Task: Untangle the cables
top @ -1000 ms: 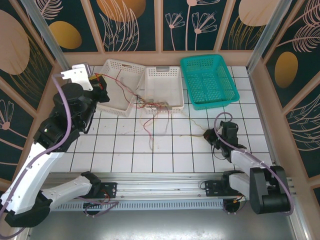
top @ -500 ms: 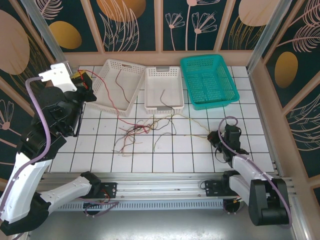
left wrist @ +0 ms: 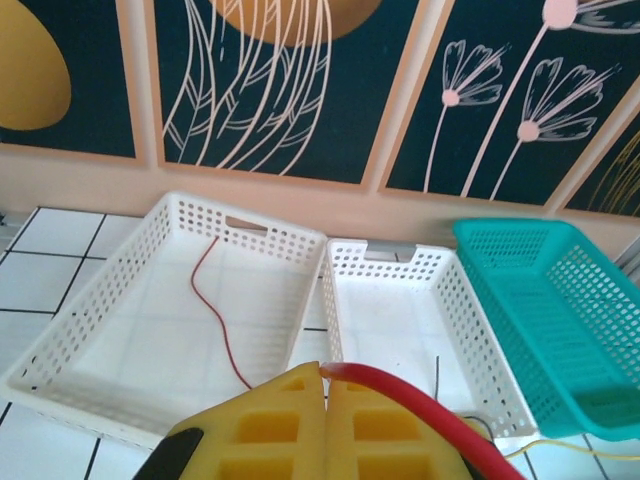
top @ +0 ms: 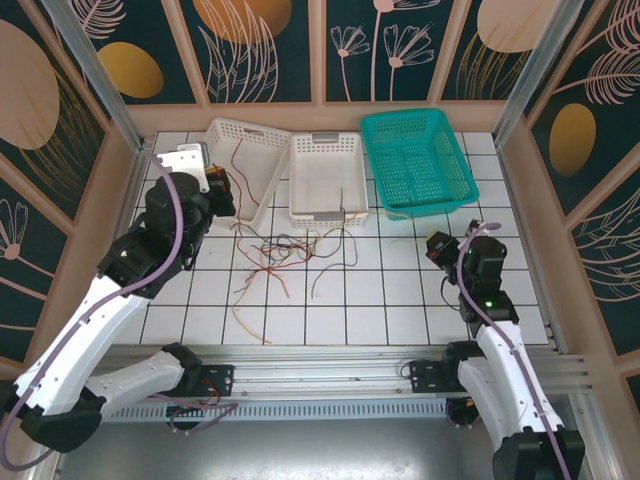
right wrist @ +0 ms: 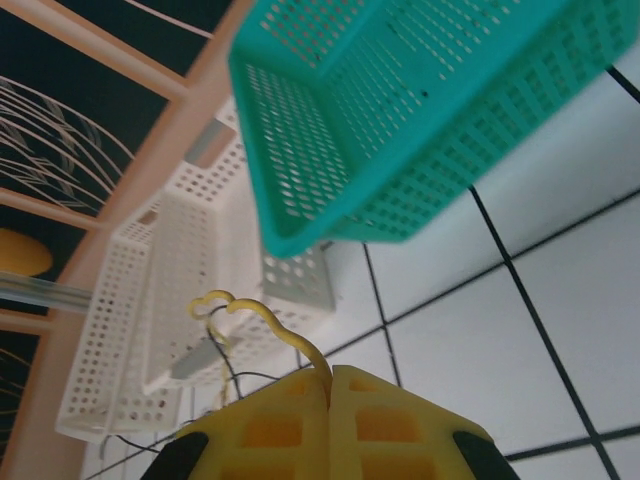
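Several cables lie tangled on the tiled table just before the white baskets from above — at the left wrist the left gripper is clenched on a red cable, at the right wrist the right gripper pinches a yellow cable — and pulling apart could cinch the knot.

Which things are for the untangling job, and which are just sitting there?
For the job: tangled cables; red cable, pinched in the left gripper; yellow cable, pinched in the right gripper.
Just sitting there, I think: teal basket; left white basket; right white basket; tiled table.
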`<action>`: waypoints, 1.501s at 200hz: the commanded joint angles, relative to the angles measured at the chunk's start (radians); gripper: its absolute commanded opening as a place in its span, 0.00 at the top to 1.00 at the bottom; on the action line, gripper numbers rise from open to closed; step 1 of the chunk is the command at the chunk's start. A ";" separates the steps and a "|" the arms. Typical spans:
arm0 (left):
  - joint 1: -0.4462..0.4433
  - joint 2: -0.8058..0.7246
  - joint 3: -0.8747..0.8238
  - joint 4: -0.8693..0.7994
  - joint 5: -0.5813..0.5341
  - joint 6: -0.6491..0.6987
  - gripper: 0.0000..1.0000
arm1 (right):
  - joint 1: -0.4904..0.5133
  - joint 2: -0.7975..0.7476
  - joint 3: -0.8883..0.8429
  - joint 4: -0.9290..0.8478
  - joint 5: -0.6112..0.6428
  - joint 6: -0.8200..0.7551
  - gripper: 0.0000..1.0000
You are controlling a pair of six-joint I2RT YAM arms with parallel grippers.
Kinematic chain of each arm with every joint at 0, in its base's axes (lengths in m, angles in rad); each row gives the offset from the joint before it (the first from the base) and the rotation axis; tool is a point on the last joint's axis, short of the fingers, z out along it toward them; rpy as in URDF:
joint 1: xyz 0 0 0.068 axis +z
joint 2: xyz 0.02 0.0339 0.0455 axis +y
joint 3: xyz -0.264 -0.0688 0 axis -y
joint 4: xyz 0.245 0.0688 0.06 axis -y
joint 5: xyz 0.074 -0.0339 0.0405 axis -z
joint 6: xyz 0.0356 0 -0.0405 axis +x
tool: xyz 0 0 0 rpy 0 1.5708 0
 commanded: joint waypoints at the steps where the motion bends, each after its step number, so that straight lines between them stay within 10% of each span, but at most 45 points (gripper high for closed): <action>1: 0.019 0.027 0.001 0.106 -0.042 0.026 1.00 | -0.003 -0.017 0.065 -0.070 -0.021 -0.027 1.00; 104: 0.307 0.351 0.202 0.247 0.002 0.100 1.00 | 0.001 -0.103 0.223 -0.097 -0.205 -0.090 1.00; 300: 0.413 0.994 0.395 0.308 -0.224 0.161 1.00 | 0.030 -0.187 0.356 -0.214 -0.381 -0.153 1.00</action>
